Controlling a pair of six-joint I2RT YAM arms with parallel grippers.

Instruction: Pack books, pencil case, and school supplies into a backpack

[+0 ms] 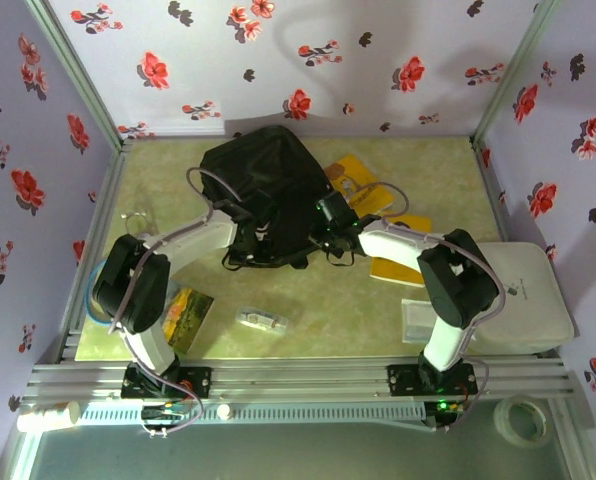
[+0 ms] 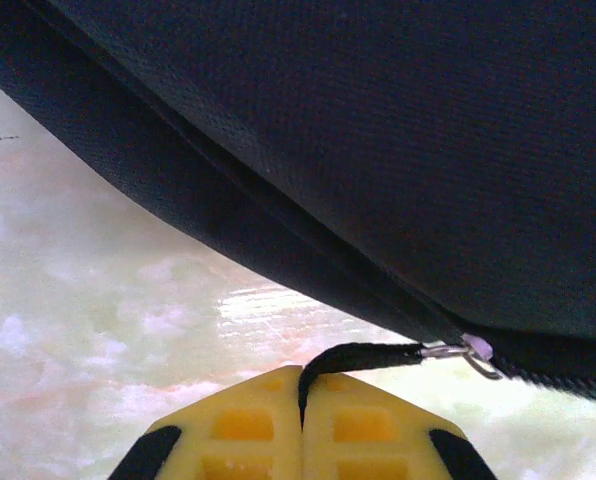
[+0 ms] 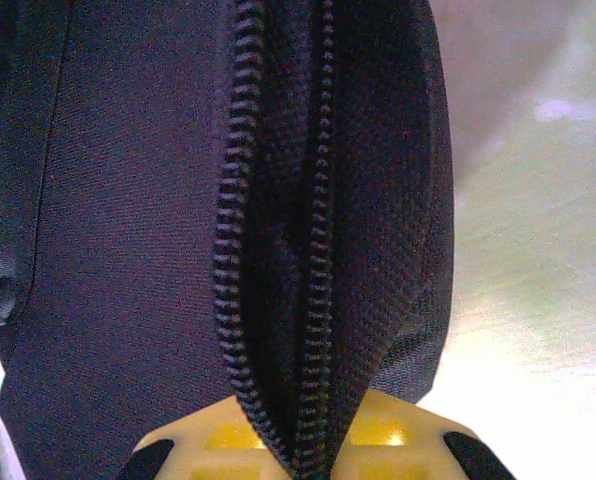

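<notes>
The black backpack [image 1: 268,190] lies at the middle back of the table. My left gripper [image 2: 303,385] is shut on the black zip pull cord [image 2: 363,356], which runs to a metal slider [image 2: 468,352] on the backpack [image 2: 378,130]. My right gripper [image 3: 313,455] is shut on the backpack's open zip edge [image 3: 278,250], with both rows of teeth running between the fingers. Two yellow books [image 1: 363,185] [image 1: 398,250] lie right of the backpack. The yellow and green book [image 1: 185,315] lies by the left arm. The pencil case [image 1: 261,320] rests near the front middle.
A flat clear square box [image 1: 421,320] lies near the right arm's base beside a white boxy unit [image 1: 528,295]. A roll of tape [image 1: 523,420] and a white tube [image 1: 48,415] sit in front of the rail. Flowered walls enclose the table.
</notes>
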